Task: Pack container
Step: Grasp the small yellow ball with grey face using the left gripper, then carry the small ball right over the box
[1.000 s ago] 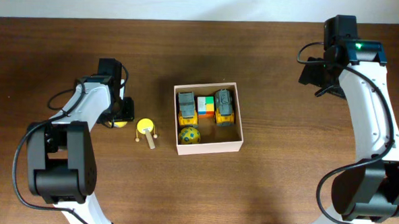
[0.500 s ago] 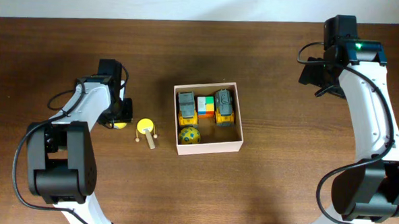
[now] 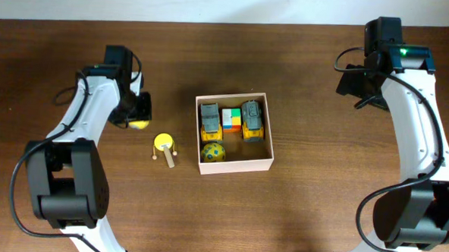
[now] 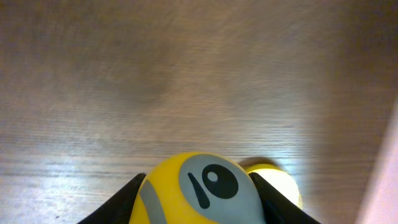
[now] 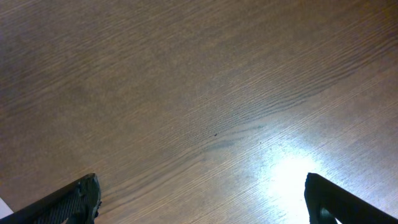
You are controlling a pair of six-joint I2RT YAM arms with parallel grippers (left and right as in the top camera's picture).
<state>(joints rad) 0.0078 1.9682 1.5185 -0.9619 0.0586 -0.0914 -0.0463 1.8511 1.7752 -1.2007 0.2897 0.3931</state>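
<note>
The container (image 3: 235, 167), a square white-walled cardboard box with a tan inside, sits mid-table. It holds two yellow-and-grey toy trucks (image 3: 209, 119), a coloured cube (image 3: 231, 119) and a yellow-blue ball (image 3: 213, 151). My left gripper (image 3: 133, 116) is left of the box, shut on a yellow ball with a grey patch (image 3: 139, 124). In the left wrist view the yellow ball (image 4: 199, 190) fills the space between the fingers (image 4: 199, 202). My right gripper (image 3: 355, 82) is open and empty over bare wood at the far right; its fingers (image 5: 202, 199) are wide apart.
A yellow toy with a wooden stick (image 3: 163, 147) lies on the table between my left gripper and the box; it also shows behind the ball in the left wrist view (image 4: 277, 180). The table top is dark brown wood.
My left gripper has risen and moved toward the back of the table with the yellow ball in it. The right arm has not moved.
</note>
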